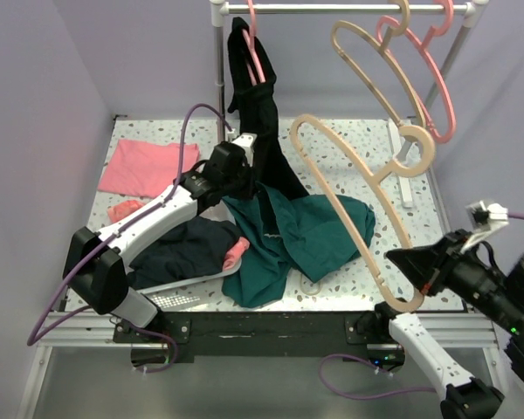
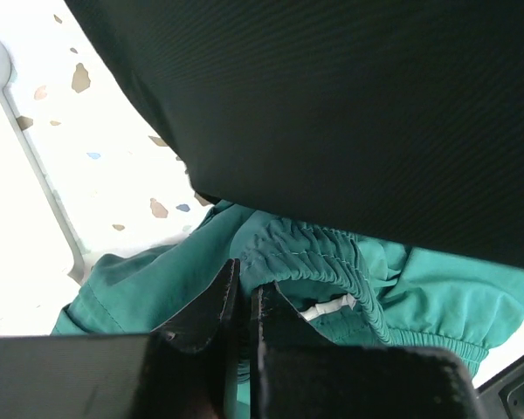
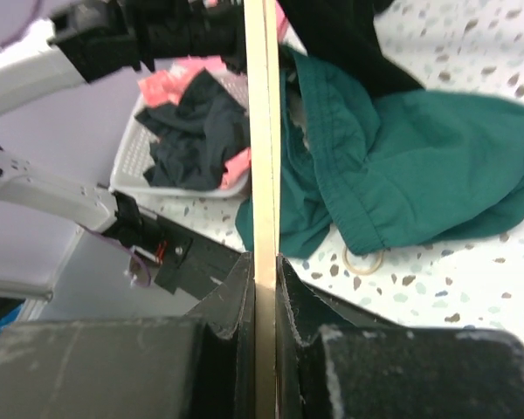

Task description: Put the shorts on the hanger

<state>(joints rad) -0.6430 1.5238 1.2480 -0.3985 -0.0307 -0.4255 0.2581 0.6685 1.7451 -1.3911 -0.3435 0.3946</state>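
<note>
The shorts (image 1: 319,229) lie in a rumpled heap on the speckled counter (image 1: 367,140), about the middle and towards the near edge. Their gathered waistband (image 2: 314,253) is on the left side of the heap, with a bit of pale drawstring (image 2: 327,307) showing under it.

The left hand (image 2: 244,301) is at that waistband, its fingers drawn almost together with a fold of the teal fabric pinched between them. A long black garment (image 1: 260,113) hangs from the rail (image 1: 332,8) at the far side, and its lower end drapes just over this hand and the far edge of the shorts.

The right hand (image 3: 264,279) is at the near right corner, clamped narrow on one end of the hanger (image 3: 262,131). The hanger slants up and away to the far left, over the right part of the shorts, with its hook end highest.

Left of the shorts a white basket (image 1: 179,297) holds dark and pink clothes. A pink cloth (image 1: 144,166) lies flat at the far left. On the rail at the right hang another tan hanger (image 1: 367,61) and pink hangers (image 1: 437,87).
</note>
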